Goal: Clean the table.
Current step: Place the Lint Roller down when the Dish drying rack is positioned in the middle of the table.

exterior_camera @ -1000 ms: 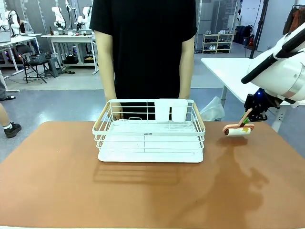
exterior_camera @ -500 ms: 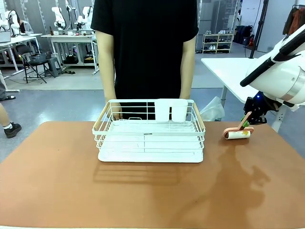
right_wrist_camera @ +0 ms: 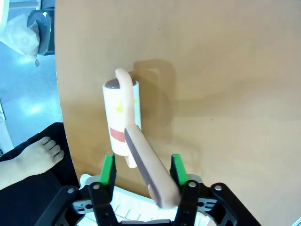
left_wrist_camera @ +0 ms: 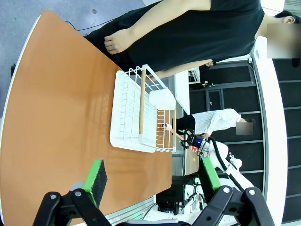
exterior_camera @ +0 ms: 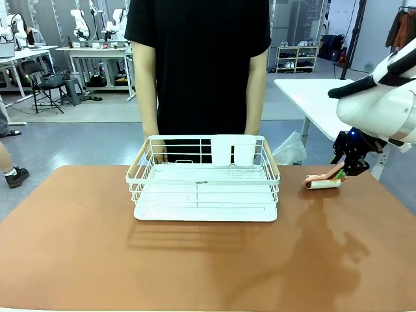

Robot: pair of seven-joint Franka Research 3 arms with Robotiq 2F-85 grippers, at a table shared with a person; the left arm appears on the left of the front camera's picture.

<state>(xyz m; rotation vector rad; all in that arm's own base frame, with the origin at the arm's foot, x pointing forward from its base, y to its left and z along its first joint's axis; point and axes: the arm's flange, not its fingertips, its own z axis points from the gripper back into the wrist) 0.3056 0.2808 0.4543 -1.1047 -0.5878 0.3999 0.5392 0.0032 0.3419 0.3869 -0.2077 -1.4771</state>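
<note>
My right hand (exterior_camera: 340,171) gripping the lint roller (exterior_camera: 323,183) by its handle, roller resting on the worktop (exterior_camera: 208,260) at 3 o'clock of the white rack (exterior_camera: 203,179); left hand (left_wrist_camera: 153,176) open above the worktop, holding nothing

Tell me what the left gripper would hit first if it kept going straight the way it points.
Judging by its wrist view, the left gripper, jaws open, points at the white wire rack. It would probably meet the rack first, though depth is hard to judge.

Floor: grey floor (exterior_camera: 71,140) | Furniture: white side table (exterior_camera: 312,91); shoe shelf (exterior_camera: 296,58); black chair (exterior_camera: 47,83)
</note>
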